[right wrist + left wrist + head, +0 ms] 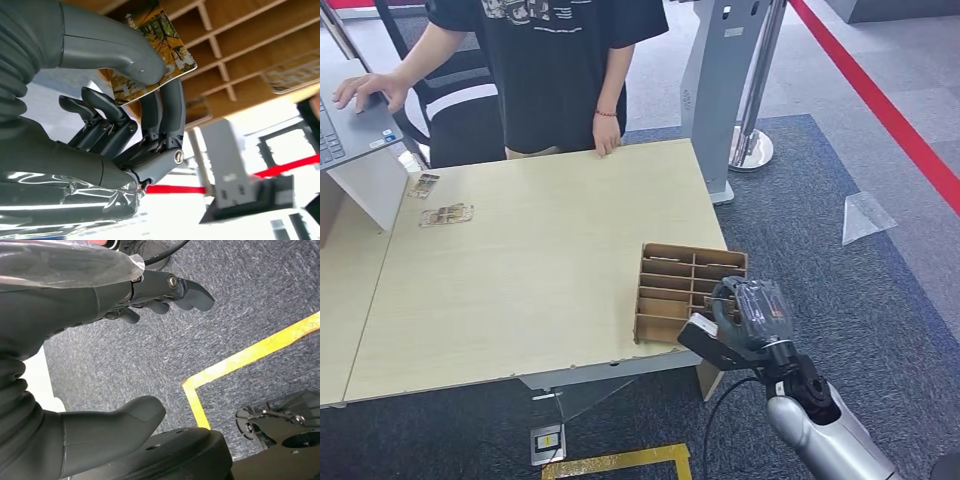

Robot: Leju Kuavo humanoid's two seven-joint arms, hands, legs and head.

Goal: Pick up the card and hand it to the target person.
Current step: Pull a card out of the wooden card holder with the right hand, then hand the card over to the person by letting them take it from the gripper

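Far left of the head view, a laptop [346, 125] sits on a raised stand with a person's hand [367, 90] resting on it, and two loose cards [447, 214] lie flat on the pale table [531, 270] just in front. The person [546, 70] stands at the far edge, the other hand [606, 135] touching the tabletop: that's presumably our receiver. A grey kiosk post [720, 90] stands beyond the table's right corner.

Down at the near right corner sits the cardboard slotted rack [682, 285], and the right hand [743, 315] is right over it. The right wrist view gives us the goods: the card [158, 47] (autumn-yellow print) is pinched between thumb [124, 50] and fingers [171, 107], just off the rack's dividers.

The left hand [113, 355] hangs over the carpet near the yellow floor tape [245, 357], fingers spread, holding nothing.

Risks now. The pinch looks shallow, on one part of the card, so a quick swing could twist it loose. Lifting at an angle could catch the card on a divider and tug the light rack along. The reach to the person crosses the whole table; the two loose cards lie well off to the left of that line, so I'd judge only the rack edge stands in the way.
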